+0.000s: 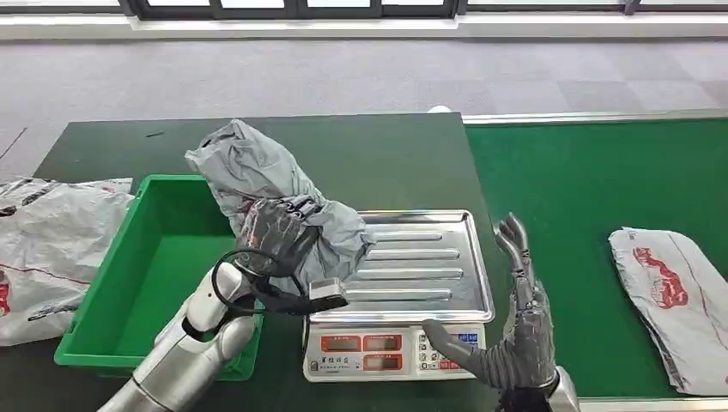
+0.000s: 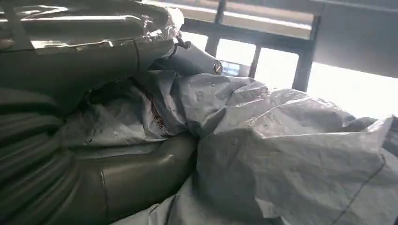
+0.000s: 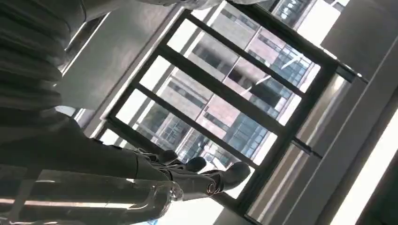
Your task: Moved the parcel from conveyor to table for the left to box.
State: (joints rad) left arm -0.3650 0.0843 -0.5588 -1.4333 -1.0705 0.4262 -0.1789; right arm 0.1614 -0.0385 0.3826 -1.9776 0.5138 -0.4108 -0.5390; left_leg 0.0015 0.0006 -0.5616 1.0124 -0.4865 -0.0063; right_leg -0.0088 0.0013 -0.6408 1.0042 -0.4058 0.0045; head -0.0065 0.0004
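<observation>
A crumpled grey plastic parcel (image 1: pixel 257 184) hangs in the air between the green box (image 1: pixel 112 330) and the scale's steel pan (image 1: pixel 429 266). My left hand (image 1: pixel 279 233) grips its lower part from below. In the left wrist view the thumb (image 2: pixel 136 173) and fingers (image 2: pixel 195 58) clamp the grey wrapping (image 2: pixel 281 154). My right hand (image 1: pixel 515 330) stands upright beside the scale's right front corner, fingers spread, holding nothing. The right wrist view looks up past that hand (image 3: pixel 197 176) at windows.
A digital scale (image 1: pixel 391 352) sits in front of me on the dark green table (image 1: pixel 386 154). The green conveyor (image 1: pixel 592 197) runs on the right with a white parcel (image 1: pixel 674 296) on it. Another pale parcel (image 1: pixel 47 249) lies left of the box.
</observation>
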